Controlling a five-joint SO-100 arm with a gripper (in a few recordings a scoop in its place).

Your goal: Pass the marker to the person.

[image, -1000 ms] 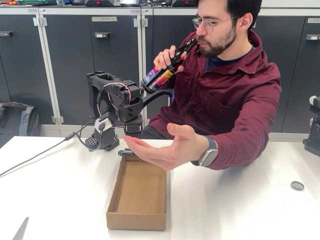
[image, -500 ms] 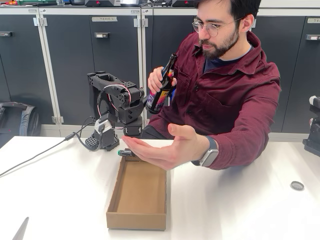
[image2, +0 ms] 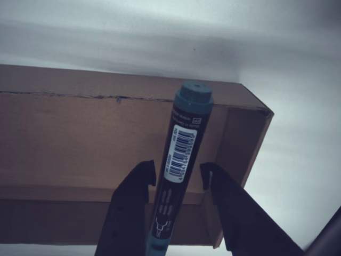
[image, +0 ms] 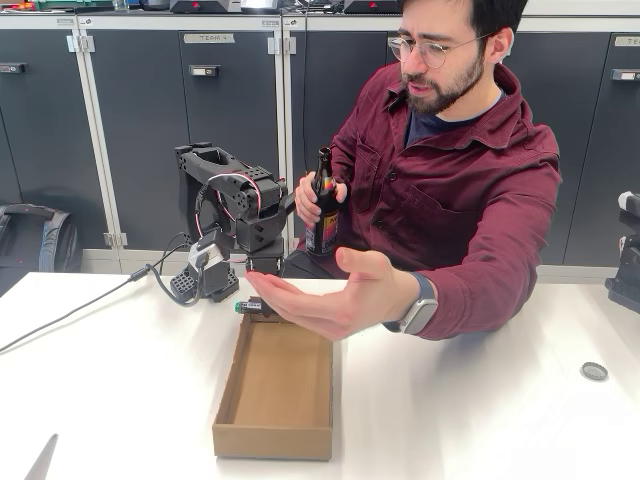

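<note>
The marker [image: 246, 306], dark-barrelled with a green end, is held level just above the far rim of the cardboard box [image: 275, 440]. My gripper [image: 258, 303] is shut on it, hanging from the black arm at the table's back. In the wrist view the marker [image2: 184, 133] runs up between my two black fingers [image2: 133, 202], green end away from me, over the box [image2: 80, 128]. The person [image: 460, 190] sits behind the table. Their open hand [image: 325, 300], palm up, hovers right beside the marker, apart from it.
In their other hand the person holds a dark bottle [image: 323, 215] upright at chest height, close behind my arm. A black cable [image: 70, 315] trails left over the white table. A small round cap [image: 595, 371] lies at the right, with black equipment [image: 628, 270] at the right edge.
The person has lowered the bottle from their mouth to chest height. My arm, the marker and the open hand have stayed where they were.
</note>
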